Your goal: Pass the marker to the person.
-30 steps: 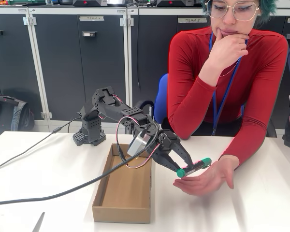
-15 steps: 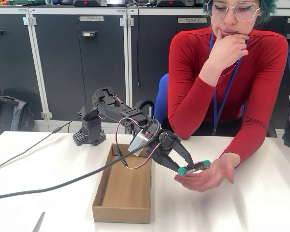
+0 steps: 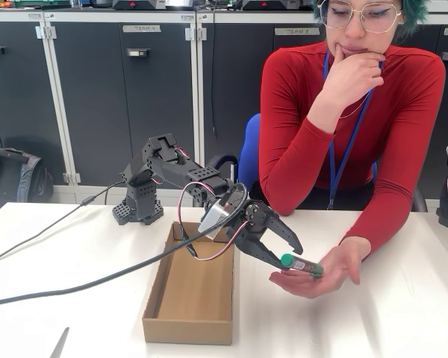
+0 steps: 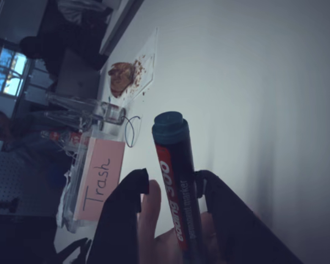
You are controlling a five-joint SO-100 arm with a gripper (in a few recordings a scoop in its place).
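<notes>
Marker: green-capped, dark, red-labelled barrel.

Marker: slim, dark barrel, green ends, red label with white print; lies flat across the person's upturned palm, above the bench. Person seated behind bench, red long-sleeved top, blue lanyard, other hand at chin.

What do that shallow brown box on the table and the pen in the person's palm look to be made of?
The box looks like plain corrugated cardboard: matte brown, with thin folded walls. The marker seems smooth plastic: a slightly glossy dark barrel with a printed red-and-white label and a green cap, clearest in the wrist view. It lies on the person's hand, between the open gripper fingers.
</notes>
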